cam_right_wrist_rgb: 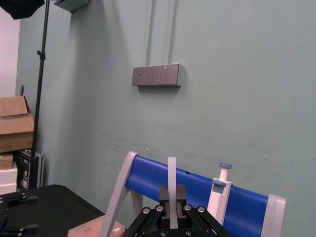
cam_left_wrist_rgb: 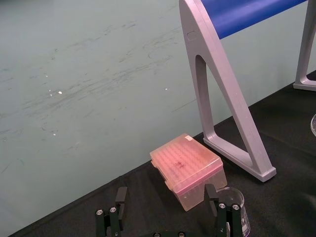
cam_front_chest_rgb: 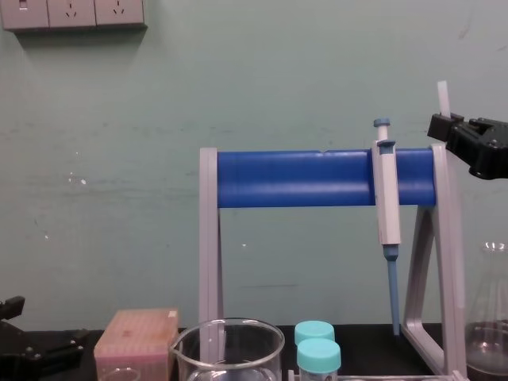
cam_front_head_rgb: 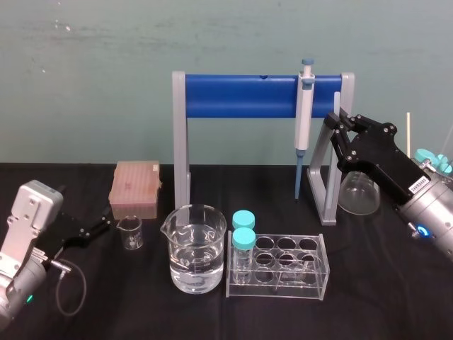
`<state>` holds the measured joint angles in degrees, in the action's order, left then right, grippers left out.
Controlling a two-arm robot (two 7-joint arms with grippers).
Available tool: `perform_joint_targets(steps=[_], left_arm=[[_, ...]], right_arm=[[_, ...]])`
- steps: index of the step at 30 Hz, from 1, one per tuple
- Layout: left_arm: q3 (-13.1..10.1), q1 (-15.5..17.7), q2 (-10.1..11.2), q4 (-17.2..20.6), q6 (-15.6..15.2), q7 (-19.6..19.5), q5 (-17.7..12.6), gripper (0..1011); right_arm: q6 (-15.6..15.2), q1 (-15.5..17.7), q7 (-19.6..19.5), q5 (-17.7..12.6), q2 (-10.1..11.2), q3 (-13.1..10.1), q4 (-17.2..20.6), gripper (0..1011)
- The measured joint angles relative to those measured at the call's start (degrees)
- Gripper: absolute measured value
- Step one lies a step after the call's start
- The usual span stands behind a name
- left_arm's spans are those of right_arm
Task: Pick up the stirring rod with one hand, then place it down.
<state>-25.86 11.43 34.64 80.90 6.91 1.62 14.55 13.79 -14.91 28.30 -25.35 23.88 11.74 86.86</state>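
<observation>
Across the back of the black-cloth table [cam_front_head_rgb: 396, 283], toward 12 o'clock, you have the grey pipette stand [cam_front_head_rgb: 181, 142] with its round blue bar. The grey-and-blue pipette [cam_front_head_rgb: 304, 106] hangs from the bar at the 1 o'clock end. At 6 o'clock sits the large glass beaker [cam_front_head_rgb: 195, 248], roughly half full of clear liquid. Just beside it at 5 o'clock, the clear plastic tube rack [cam_front_head_rgb: 290, 265] carries two teal-capped tubes [cam_front_head_rgb: 243, 241] in its left-end holes. A clear conical flask [cam_front_head_rgb: 357, 195] stands at 3 o'clock. The pink tip box [cam_front_head_rgb: 134, 188], its lid dimpled in rows, lies at 10 o'clock, with a small beaker [cam_front_head_rgb: 129, 232] just in front of it.

Your right gripper [cam_front_chest_rgb: 441, 125] is raised near the stand's right post at 2 o'clock. Its fingers are clamped on the stirring rod [cam_front_chest_rgb: 443, 95], which stands upright, thin and translucent white, well clear of the table. Your left gripper [cam_left_wrist_rgb: 167, 200] sits low at 9 o'clock with its fingers apart.
</observation>
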Motion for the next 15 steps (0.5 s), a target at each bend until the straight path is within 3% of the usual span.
perform_joint_targets(steps=[15], left_arm=[[0.0, 0.0, 0.0, 0.0, 0.0, 0.0, 0.0, 1000]], right_arm=[[-0.1, -0.2, 0.2, -0.1, 0.1, 0.0, -0.5, 70]])
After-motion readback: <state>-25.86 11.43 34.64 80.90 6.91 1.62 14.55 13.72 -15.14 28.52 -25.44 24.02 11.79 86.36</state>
